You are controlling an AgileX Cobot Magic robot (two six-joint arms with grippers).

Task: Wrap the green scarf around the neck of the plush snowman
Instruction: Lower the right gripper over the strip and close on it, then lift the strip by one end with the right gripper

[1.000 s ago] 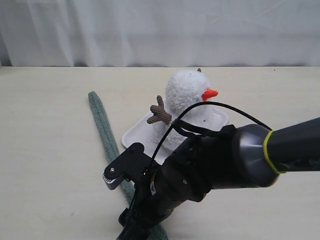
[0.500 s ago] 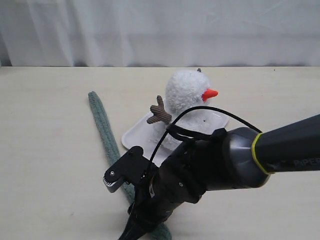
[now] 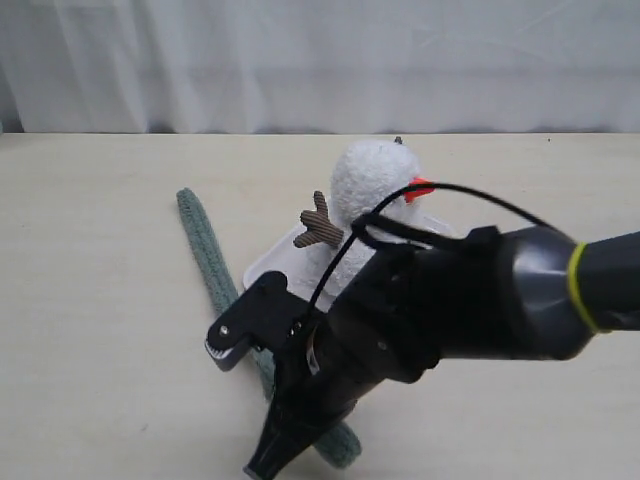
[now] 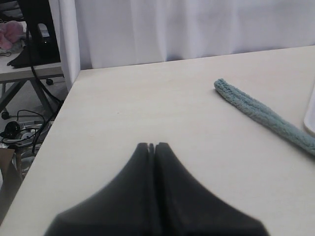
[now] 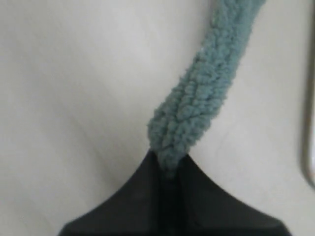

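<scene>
The green scarf (image 3: 205, 250) lies as a long strip on the table, running from the far left toward the near edge; its near end (image 3: 340, 446) shows beside my right arm. My right gripper (image 3: 263, 462) (image 5: 167, 158) is shut on the green scarf (image 5: 199, 110), its fuzzy knit pinched between the jaws. The plush snowman (image 3: 372, 180) stands upright on a white tray (image 3: 268, 266), its orange nose partly hidden by my arm. My left gripper (image 4: 153, 145) is shut and empty over bare table, well apart from the far end of the scarf (image 4: 256, 112). It does not show in the exterior view.
My bulky right arm (image 3: 440, 310) with its looping black cable covers the tray's near part and the snowman's lower body. A white curtain hangs behind the table. The table's left edge, with floor clutter beyond it, shows in the left wrist view. The tray rim (image 5: 309, 157) lies close to the grip.
My right arm has shifted up and to the right, now covering more of the snowman's nose. The scarf's near end has swung out to the right from under the arm.
</scene>
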